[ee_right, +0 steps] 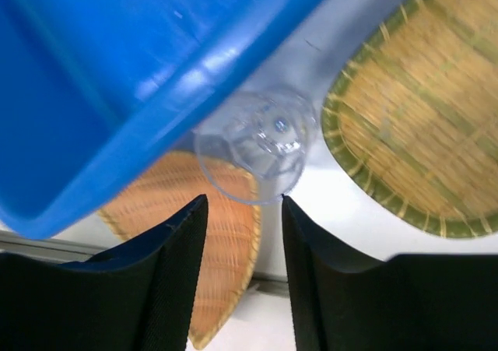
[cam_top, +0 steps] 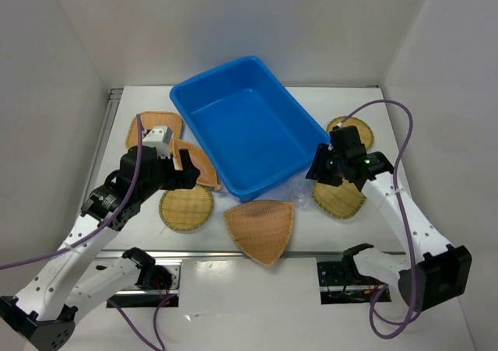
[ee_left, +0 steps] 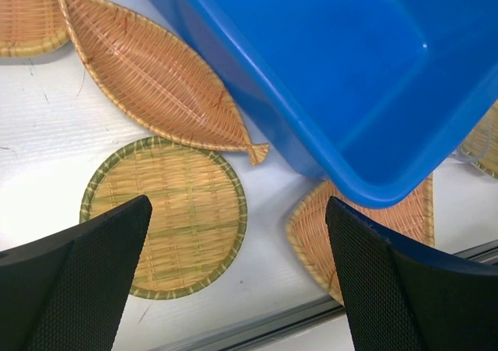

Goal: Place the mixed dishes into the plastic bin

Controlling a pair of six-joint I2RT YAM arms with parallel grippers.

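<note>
Right wrist: clear cup (ee_right: pixel 257 145) lies between bin (ee_right: pixel 117 71) rim and round tray (ee_right: pixel 420 110).

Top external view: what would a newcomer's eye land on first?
The bright blue bin dominates mid-table, empty. Woven trays flank it, the fan-shaped tray nearest the front edge. The small clear cup sits just beyond the right hand, by the bin's corner.

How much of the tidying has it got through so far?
Nothing looks done: the blue bin is empty. In hand: the right fingers sit open just short of the clear cup, not gripping it; the left fingers are open, holding nothing. Left: the cup and every tray, such as the fish-shaped tray and the fan-shaped tray, all outside the bin.
</note>
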